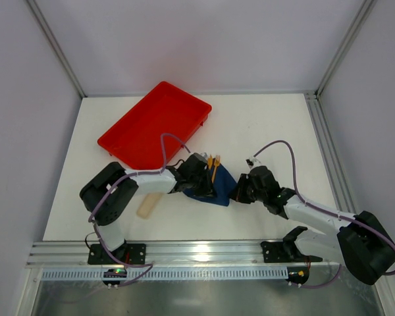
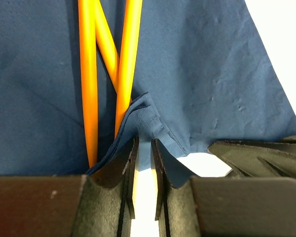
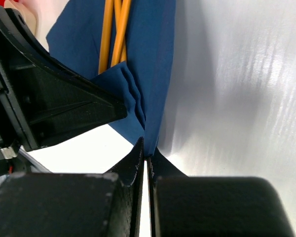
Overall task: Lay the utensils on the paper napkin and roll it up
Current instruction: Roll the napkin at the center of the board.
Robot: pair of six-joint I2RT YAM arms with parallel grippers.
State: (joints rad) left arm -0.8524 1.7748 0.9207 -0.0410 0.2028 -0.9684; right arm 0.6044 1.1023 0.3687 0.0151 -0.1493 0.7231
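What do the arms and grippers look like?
The left arm and right arm match: white links, black joint housings, a purple cable looped along each. The left gripper and right gripper are all black, with flat tapered fingers.

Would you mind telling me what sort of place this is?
Probably a robot lab's enclosed test bench: plain white walls with aluminium posts around a white table, two arms bolted to a metal rail, and staged props like the red tray and paper napkin.
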